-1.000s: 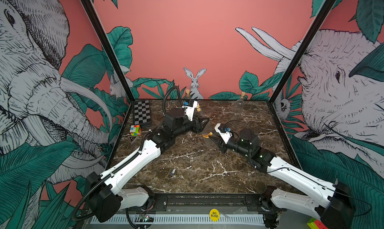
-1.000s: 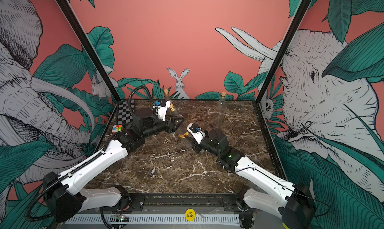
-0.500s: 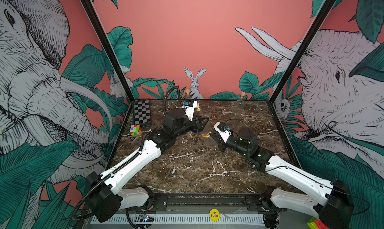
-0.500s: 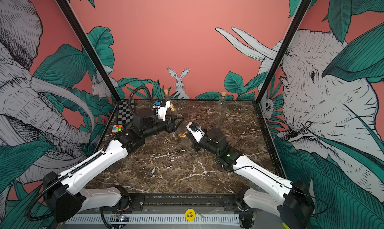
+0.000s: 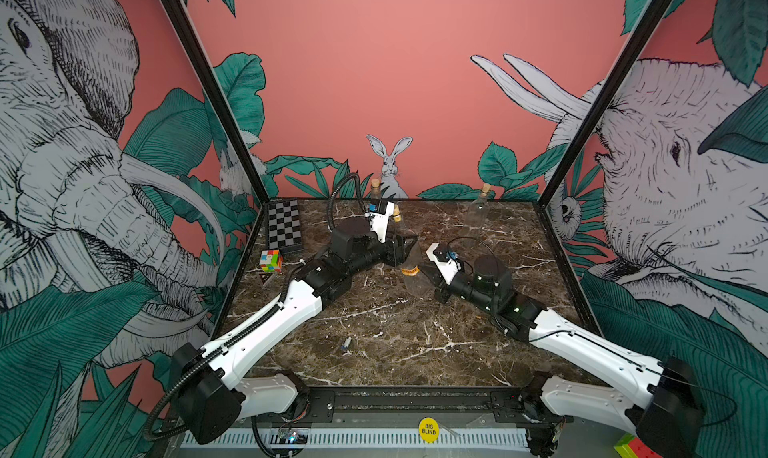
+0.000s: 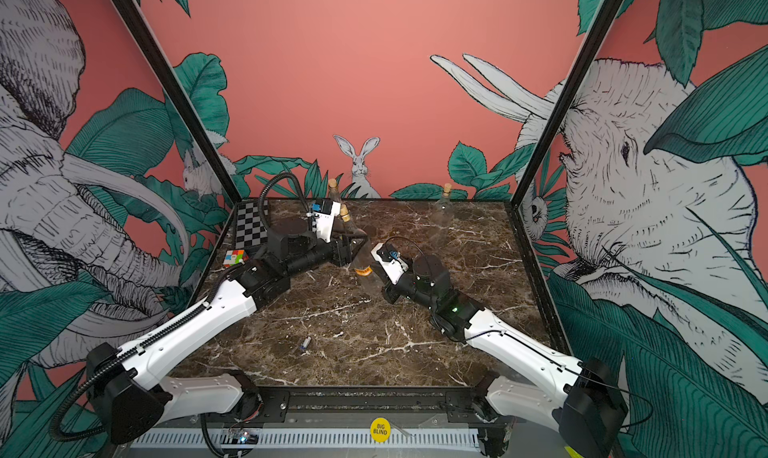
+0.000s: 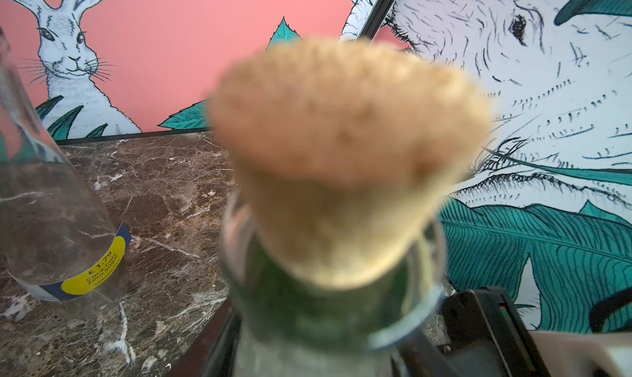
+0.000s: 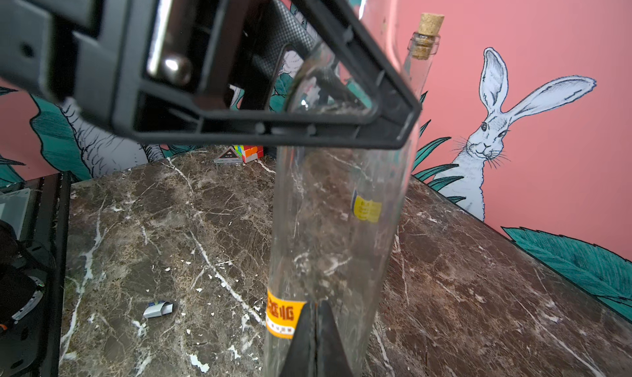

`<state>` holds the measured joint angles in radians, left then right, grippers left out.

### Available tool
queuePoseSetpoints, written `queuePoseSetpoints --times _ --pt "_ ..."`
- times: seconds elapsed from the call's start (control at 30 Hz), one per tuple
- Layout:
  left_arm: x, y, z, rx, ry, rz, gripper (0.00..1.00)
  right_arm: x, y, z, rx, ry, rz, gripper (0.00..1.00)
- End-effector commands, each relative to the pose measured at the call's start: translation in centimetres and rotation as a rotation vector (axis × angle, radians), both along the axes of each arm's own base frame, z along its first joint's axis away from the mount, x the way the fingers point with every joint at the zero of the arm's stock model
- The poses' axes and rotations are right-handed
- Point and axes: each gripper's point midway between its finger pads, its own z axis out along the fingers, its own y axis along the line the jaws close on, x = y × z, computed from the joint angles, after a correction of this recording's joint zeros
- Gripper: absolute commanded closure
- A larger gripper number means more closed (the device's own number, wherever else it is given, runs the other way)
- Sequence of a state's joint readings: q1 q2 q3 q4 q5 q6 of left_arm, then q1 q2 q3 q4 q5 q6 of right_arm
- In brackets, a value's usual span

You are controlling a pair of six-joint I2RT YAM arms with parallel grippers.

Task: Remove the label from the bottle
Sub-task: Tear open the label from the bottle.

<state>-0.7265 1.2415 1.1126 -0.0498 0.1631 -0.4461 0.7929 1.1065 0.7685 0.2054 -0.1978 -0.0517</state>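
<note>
A clear glass bottle [image 5: 409, 254] with a cork [image 7: 349, 160] hangs tilted above the marble table. My left gripper [image 5: 400, 244] holds its upper body, its black fingers [image 8: 273, 129] on either side of the glass. An orange label [image 8: 284, 315] is stuck low on the bottle and shows in both top views [image 5: 410, 271] [image 6: 363, 271]. My right gripper [image 8: 315, 312] is shut, its tips against the glass at the label's right edge, which runs in under them. In a top view the right gripper [image 6: 376, 271] comes in from the right.
Two more corked bottles stand at the back [image 5: 375, 188] [image 5: 478, 206]; the nearer one carries a yellow label [image 7: 95, 272]. A chessboard [image 5: 284, 225] and a colour cube [image 5: 271, 260] lie at the left. A small scrap [image 5: 347, 343] lies on the table [image 5: 415, 339] toward the front.
The right gripper has moved in a little toward the bottle and closed its jaws at the label's edge. The left arm and the bottle have stayed put.
</note>
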Motion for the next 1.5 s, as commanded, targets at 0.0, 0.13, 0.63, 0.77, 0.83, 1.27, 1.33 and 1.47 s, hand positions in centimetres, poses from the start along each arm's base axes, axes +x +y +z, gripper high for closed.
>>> queuePoseSetpoints --times 0.0,0.13,0.63,0.77,0.83,1.27,1.33,1.47 --pt "-0.4 0.0 4.4 -0.114 -0.077 0.025 1.0 -0.6 1.1 1.3 0.044 -0.014 0.043 1.0" --pt "0.4 1.1 4.4 -0.105 -0.086 0.117 1.0 -0.8 1.3 1.2 0.054 -0.006 0.051 1.0" --pt "1.1 2.3 4.2 -0.072 -0.132 0.241 1.0 -1.0 1.2 1.4 0.098 0.009 0.039 1.0" --pt "1.1 2.7 4.2 -0.057 -0.158 0.278 1.0 -0.9 1.1 1.5 0.102 0.006 0.031 1.0" --pt "1.1 2.9 4.2 -0.052 -0.167 0.295 1.0 -0.8 1.0 1.6 0.103 0.004 0.025 1.0" --pt "1.4 4.0 4.3 -0.05 -0.188 0.371 1.0 -0.8 1.0 1.7 0.106 0.006 0.025 1.0" --pt "1.4 4.1 4.3 -0.05 -0.188 0.376 1.0 -0.8 1.0 1.7 0.107 0.005 0.024 1.0" --pt "1.4 4.3 4.3 -0.054 -0.186 0.392 1.0 -0.8 1.0 1.6 0.106 0.008 0.026 1.0"
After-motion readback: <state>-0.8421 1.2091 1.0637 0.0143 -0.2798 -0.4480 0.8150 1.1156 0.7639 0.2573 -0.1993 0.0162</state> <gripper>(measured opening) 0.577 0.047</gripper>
